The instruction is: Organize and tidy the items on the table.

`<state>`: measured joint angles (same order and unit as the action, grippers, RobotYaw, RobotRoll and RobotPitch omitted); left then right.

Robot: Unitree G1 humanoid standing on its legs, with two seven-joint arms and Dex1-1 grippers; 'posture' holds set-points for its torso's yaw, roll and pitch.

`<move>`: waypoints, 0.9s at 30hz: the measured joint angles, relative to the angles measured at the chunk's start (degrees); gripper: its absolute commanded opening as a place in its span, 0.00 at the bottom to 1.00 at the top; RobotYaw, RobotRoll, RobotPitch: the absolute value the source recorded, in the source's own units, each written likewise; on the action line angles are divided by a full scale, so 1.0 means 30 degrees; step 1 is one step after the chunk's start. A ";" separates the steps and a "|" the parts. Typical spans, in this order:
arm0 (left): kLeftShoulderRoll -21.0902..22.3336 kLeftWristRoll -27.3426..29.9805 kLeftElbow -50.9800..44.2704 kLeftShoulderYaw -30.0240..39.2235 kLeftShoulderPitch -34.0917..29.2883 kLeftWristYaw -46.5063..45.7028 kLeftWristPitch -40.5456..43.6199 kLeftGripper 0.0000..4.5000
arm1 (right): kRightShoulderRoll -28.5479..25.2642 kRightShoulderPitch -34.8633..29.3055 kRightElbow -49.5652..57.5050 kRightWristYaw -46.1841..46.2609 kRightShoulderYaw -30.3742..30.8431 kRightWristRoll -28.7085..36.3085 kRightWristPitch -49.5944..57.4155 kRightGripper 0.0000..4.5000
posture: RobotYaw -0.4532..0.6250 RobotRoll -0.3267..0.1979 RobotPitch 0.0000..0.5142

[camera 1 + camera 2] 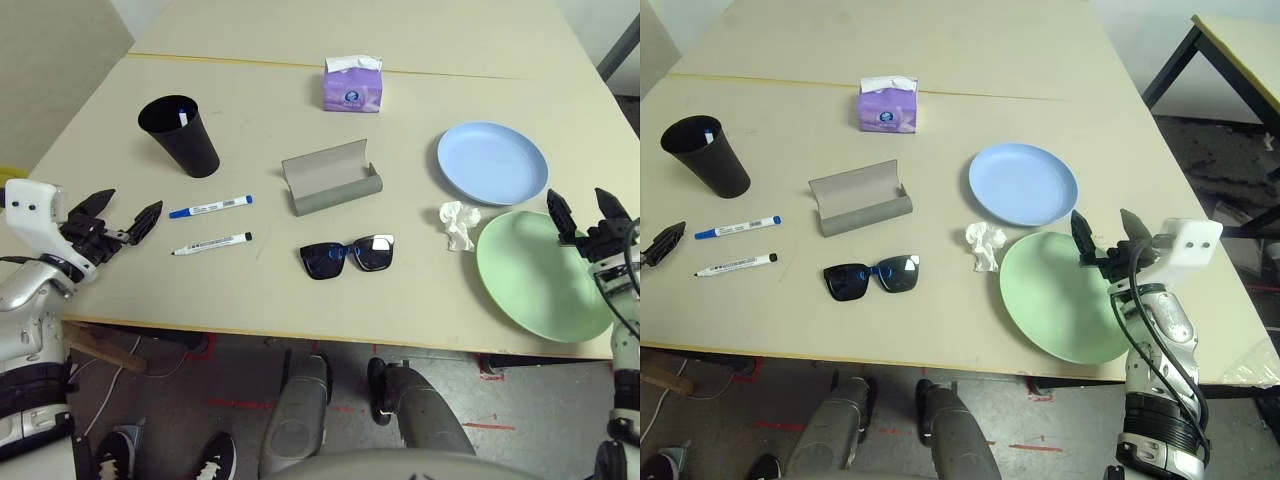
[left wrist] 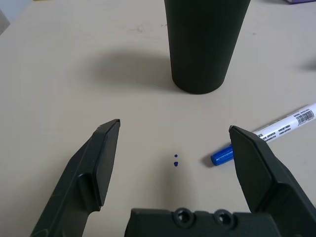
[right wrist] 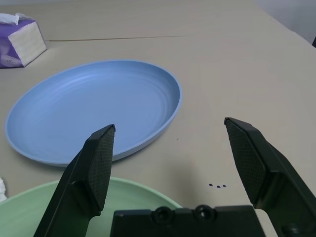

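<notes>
Two grippers, both spread wide and holding nothing. Left gripper (image 1: pixel 128 218) sits at the left edge of the head view, fingers level over the table (image 1: pixel 420 300), pointing toward the markers. In its wrist view, the blue-capped marker (image 2: pixel 266 133) lies just past one fingertip, not touching, and the black cup (image 2: pixel 205 42) stands upright further out. Right gripper (image 1: pixel 1108 238) is at the right edge, over the far rim of the green plate (image 1: pixel 1065 300); no contact that I can see.

Outward from the left: blue-capped marker and black-capped marker (image 1: pixel 212 244) lie roughly parallel, left of centre, blue one nearer the cup. One marker-like item stands inside the cup.

Centre: grey glasses case (image 1: pixel 330 178) lies open, with the black sunglasses (image 1: pixel 349 256) below it, lenses up, apart from the case.

Right: crumpled tissue (image 1: pixel 459 224) sits between the blue plate (image 1: pixel 492 162) and the green plate, just beside both rims. The plates are nearly touching, blue above green.

Upper centre: purple tissue box (image 1: pixel 352 84), just below the yellowish seam (image 1: pixel 220 61).
</notes>
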<state>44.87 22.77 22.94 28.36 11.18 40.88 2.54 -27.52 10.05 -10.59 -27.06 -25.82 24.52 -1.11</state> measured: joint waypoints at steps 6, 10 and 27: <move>-0.0285 -0.0004 -0.0015 -0.0117 0.0112 -0.0168 -0.0057 0.99 | -0.0056 -0.0016 0.0166 -0.0051 -0.0019 0.0066 0.0119 1.00 | 0.51 0.62 0.50; -0.0266 -0.0004 -0.0027 -0.0116 0.0425 -0.0160 -0.0058 0.99 | -0.0089 0.0037 0.0106 -0.0071 -0.0052 0.0067 0.0119 1.00 | 0.51 0.62 0.50; -0.0696 0.0130 -0.0674 0.0059 -0.0238 -0.0421 -0.0110 0.99 | -0.1179 0.0667 -0.1124 -0.0892 -0.0360 0.0071 0.0090 1.00 | 0.51 0.62 0.50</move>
<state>42.78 23.16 20.91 28.54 10.47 39.61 2.21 -31.06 12.05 -13.96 -29.73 -26.90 24.73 -0.84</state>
